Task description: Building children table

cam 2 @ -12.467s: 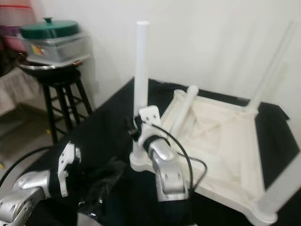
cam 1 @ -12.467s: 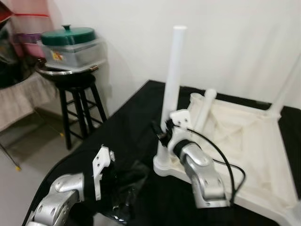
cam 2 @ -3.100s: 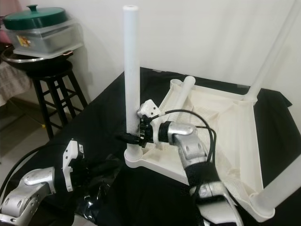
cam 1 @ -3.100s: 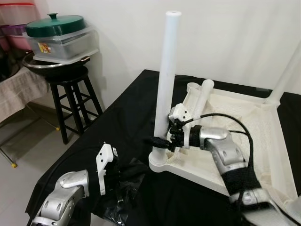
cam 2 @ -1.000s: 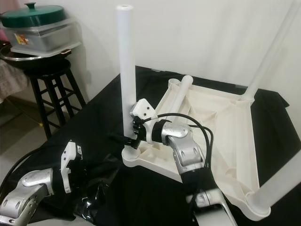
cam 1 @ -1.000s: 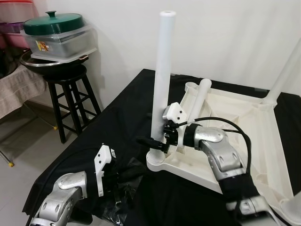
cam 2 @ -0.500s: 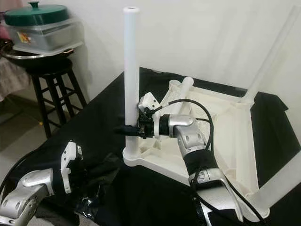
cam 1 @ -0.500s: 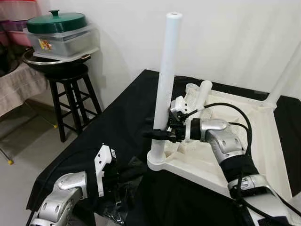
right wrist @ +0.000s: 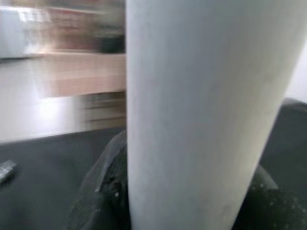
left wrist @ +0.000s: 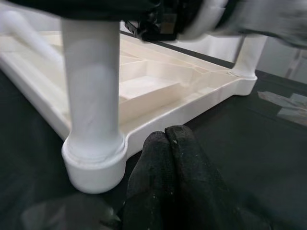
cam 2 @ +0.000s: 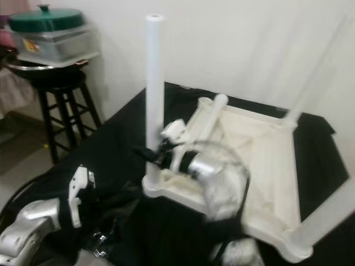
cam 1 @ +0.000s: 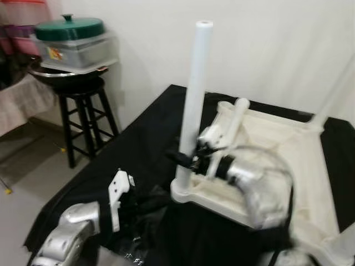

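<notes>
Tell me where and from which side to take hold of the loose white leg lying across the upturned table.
Grip the loose leg mid-shaft, coming from above with fingers across its width. It is a smooth round tube lying tilted on the tabletop underside, its far end by the corner socket, so probably only the bare middle leaves room for both fingers.

- Plain white wall point(cam 1: 277, 50) runs across the back, evenly lit, with soft shadows falling on it.
- Black cloth point(cam 1: 138, 138) covers the bench, draping over its near edge.
- Off to the left, a black wooden stool point(cam 1: 83, 111) stands on the floor, close to the wall.
- On top of the stool sits a dark round pan point(cam 1: 61, 72), with a clear plastic container point(cam 1: 75, 52) above it.
- A green lid point(cam 1: 69, 27) with a knob caps that container.
- Pale grey floor point(cam 1: 28, 177) shows at lower left.
- At the far left edge, a beige cloth point(cam 1: 19, 102) hangs down; the things above it are too blurred to name.
</notes>
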Robot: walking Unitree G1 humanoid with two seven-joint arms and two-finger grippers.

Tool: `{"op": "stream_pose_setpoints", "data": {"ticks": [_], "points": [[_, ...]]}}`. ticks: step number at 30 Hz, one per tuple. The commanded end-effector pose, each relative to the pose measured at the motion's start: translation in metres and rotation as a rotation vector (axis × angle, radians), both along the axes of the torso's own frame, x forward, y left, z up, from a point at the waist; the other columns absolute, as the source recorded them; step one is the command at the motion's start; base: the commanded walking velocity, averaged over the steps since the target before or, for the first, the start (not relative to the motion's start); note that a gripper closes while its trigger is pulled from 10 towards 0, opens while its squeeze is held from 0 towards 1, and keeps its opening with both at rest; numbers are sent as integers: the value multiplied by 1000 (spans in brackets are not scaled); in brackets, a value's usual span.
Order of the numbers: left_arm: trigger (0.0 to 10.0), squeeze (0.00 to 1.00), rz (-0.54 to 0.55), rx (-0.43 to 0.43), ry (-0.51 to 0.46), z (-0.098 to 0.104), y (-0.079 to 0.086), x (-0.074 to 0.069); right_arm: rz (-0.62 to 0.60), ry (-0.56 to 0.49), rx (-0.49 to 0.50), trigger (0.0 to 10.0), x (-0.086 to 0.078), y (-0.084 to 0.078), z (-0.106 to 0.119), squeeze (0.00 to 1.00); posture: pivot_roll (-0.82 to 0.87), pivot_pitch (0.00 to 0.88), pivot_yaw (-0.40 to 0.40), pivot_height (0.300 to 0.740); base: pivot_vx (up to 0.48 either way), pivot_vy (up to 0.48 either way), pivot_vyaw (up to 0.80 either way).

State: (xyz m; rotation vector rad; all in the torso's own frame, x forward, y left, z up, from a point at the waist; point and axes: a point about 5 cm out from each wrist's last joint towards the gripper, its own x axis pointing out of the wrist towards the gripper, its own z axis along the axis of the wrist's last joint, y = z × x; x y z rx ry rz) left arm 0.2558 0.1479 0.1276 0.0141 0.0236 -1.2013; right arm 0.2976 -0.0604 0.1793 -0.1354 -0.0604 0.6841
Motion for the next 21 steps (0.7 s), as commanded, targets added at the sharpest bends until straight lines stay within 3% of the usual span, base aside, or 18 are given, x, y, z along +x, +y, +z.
{"op": "stream_pose_setpoints", "data": {"ticks": [1, 2, 4, 10, 11, 12, 13, 21], "points": [[10000, 0, -1, 4, 4, -1, 3, 0, -223, 113, -74, 0, 2, -18, -19, 0, -78, 0, -31, 740, 0, 0, 0], [10000, 0, -1, 4, 4, -1, 3, 0, -223, 113, -74, 0, 2, -18, -19, 0, -78, 0, -31, 740, 0, 0, 0], [10000, 0, -2, 9, 7, -2, 3, 1, -243, 253, -14, 0, 4, -25, -40, 0, -48, 0, -54, 740, 0, 0, 0], [10000, 0, 33, -2, -5, -2, 2, 2, -221, 305, 9, 0, 4, -24, -47, 0, -37, 0, -66, 740, 0, 0, 0], [10000, 0, 57, -12, -9, -1, 2, 3, -233, 312, 33, 10000, 5, -26, -46, 0, -31, 0, -70, 740, 0, 0, 0], [10000, 0, 57, -12, -9, -1, 2, 3, -233, 312, 33, 10000, 5, -26, -46, 0, -31, 0, -70, 740, 0, 0, 0], [10000, 0, 80, -17, -10, 0, 2, 4, -203, 310, 60, 10000, 4, -27, -43, 1000, -26, 0, -72, 740, 0, 0, 0], [10000, 0, 196, 18, -21, 0, 9, 9, -81, 209, 154, 10000, -1, -37, -13, 1000, -34, 0, -70, 740, 0, 0, 0]]}}
